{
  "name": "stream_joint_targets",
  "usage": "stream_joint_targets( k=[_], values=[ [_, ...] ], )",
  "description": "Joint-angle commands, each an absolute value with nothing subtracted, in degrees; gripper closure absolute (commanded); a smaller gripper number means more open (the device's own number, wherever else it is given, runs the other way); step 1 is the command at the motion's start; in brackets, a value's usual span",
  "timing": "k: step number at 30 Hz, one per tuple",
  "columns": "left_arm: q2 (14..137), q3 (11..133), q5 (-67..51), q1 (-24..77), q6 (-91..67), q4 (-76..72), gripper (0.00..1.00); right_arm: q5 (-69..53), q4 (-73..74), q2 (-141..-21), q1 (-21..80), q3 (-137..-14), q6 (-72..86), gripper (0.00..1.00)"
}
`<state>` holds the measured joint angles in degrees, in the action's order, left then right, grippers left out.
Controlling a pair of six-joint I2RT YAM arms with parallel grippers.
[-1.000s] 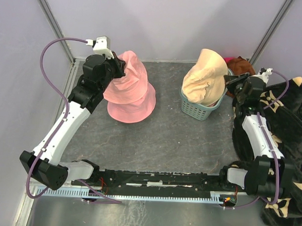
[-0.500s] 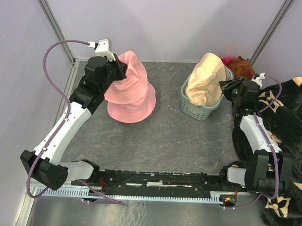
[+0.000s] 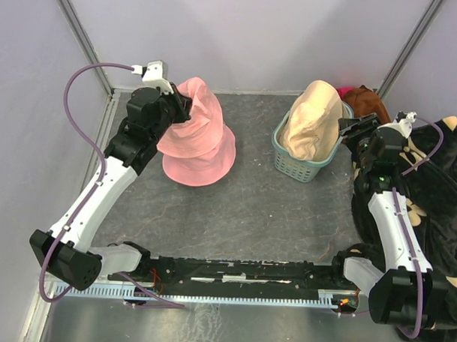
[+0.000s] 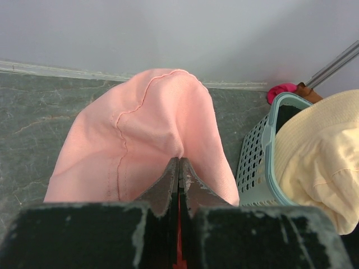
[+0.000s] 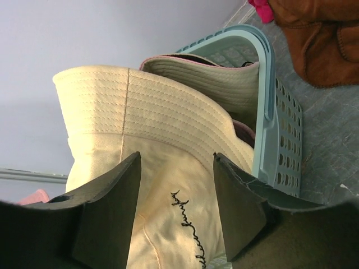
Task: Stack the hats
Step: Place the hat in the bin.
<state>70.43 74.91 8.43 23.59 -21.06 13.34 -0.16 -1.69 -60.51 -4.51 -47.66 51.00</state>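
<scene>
Pink hat going onto its twin; beige hat next.
The left gripper, clamped on its crown, holds it over a 2nd pink hat near the desk's far-left corner. The right gripper gapes, holding nothing, at the beige hat in the teal basket far right. It likely must pinch and lift over the rim; the desk's middle gives room, the black blanket crowds the right edge.

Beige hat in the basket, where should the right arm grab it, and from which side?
Grip the beige hat on its upper part, which stands well above the basket rim as loose fabric. Come from the right, where the open right gripper faces it with its fingers either side. The basket wall would probably block a lower hold.
</scene>
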Motion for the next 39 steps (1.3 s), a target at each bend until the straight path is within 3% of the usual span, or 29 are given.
stream_joint_targets(
  k=[1, 13, 24, 30, 39],
  values=[
    [68.24, 74.97, 7.78, 23.22, -22.69, 11.55, 0.97, 1.81, -0.40, -57.22, -4.16, -48.79, 49.95, 0.38],
    [68.10, 74.21, 6.99, 22.88, -23.02, 11.97, 0.97, 0.66, 3.82, -55.83, 7.85, -60.64, 44.38, 0.37],
    [68.72, 72.79, 6.56, 22.85, -23.46, 11.82, 0.97, 1.28, 2.49, -76.86, 29.67, -75.50, 39.41, 0.39],
    [68.81, 72.51, 6.77, 22.78, -23.12, 12.02, 0.97, -4.35, -4.13, -87.86, 32.86, -77.48, 43.29, 0.40],
    [69.43, 71.75, 6.51, 22.69, -22.98, 11.80, 0.97, -9.23, -14.33, -95.03, 33.58, -76.73, 48.35, 0.40]
  ],
)
